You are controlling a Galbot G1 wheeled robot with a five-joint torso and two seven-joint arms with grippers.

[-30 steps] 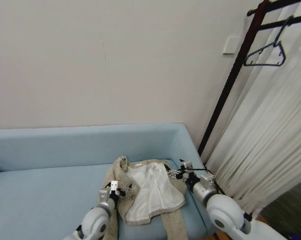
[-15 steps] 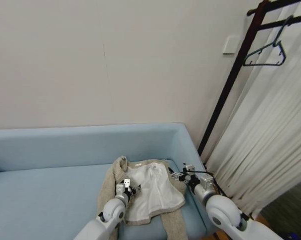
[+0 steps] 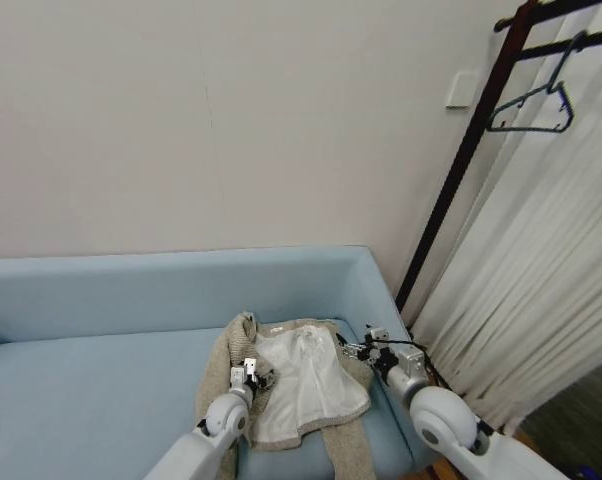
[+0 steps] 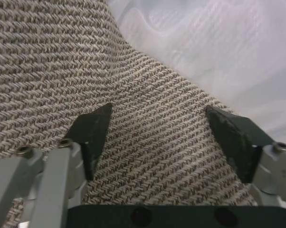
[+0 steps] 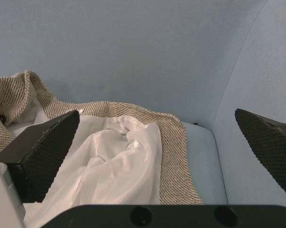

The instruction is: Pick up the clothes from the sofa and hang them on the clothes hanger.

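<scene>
The left gripper (image 3: 249,375) (image 4: 157,128) is spread wide, fingers close over the tweed of the jacket (image 3: 311,385) (image 4: 62,47), with white lining just past them. The right gripper (image 3: 366,346) (image 5: 157,118) is also spread, just beside the jacket's (image 5: 176,156) other edge, by the sofa (image 3: 101,380) (image 5: 133,47) arm. The jacket lies lining-up on the seat between the two. High above the right gripper, a hanger (image 3: 529,108) hangs on the rack (image 3: 461,160).
</scene>
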